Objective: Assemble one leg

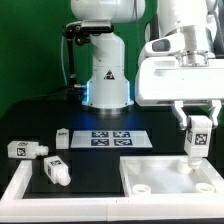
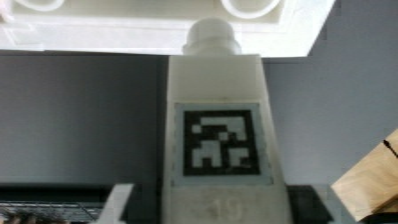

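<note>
The exterior view is lit evenly from above against a green backdrop. The white tabletop (image 1: pixel 165 172) and the robot base (image 1: pixel 106 70) are rendered bright, nearly washed out, and a faint blue glow is seen at the base's foot. Short soft shadows are cast on the black table (image 1: pixel 95 160). The wrist view is soft throughout: the leg (image 2: pixel 222 90) is blurred, its tag (image 2: pixel 221 140) is smeared, and the tabletop is overexposed.

White, rounded, glossy arm base (image 1: pixel 105 70); small dark mark on front, blue glow at foot. Black cable (image 1: pixel 68 45) beside base. White gripper (image 1: pixel 198 122): boxy housing, rounded corners.
</note>
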Robot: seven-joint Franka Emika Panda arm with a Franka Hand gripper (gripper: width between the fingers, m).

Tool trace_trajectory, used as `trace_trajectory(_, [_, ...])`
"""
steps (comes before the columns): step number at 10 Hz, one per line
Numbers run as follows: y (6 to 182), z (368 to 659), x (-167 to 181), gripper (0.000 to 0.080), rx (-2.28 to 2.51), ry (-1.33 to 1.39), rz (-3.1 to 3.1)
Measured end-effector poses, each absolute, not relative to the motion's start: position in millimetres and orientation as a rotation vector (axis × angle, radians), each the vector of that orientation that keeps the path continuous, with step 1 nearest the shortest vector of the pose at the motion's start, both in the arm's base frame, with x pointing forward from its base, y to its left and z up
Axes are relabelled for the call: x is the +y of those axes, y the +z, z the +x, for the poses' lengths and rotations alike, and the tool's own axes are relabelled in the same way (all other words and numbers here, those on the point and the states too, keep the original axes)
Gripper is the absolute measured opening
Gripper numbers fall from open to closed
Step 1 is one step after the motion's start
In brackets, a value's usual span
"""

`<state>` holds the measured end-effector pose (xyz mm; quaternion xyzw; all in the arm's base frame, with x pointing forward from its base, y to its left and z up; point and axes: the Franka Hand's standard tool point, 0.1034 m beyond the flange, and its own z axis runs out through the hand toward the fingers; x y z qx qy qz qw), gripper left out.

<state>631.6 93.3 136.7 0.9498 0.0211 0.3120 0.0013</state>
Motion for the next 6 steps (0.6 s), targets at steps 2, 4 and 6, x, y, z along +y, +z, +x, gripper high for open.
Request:
trace_trajectory(2, [120.9,633,106,0.0286,0.091,0.999,2.978])
trace_trajectory(4, [115.4,635,104,0.0286,0.091,1.001,2.972])
trace_trajectory(6, [108.3,639,107,0.0286,0.100,0.996,2.972])
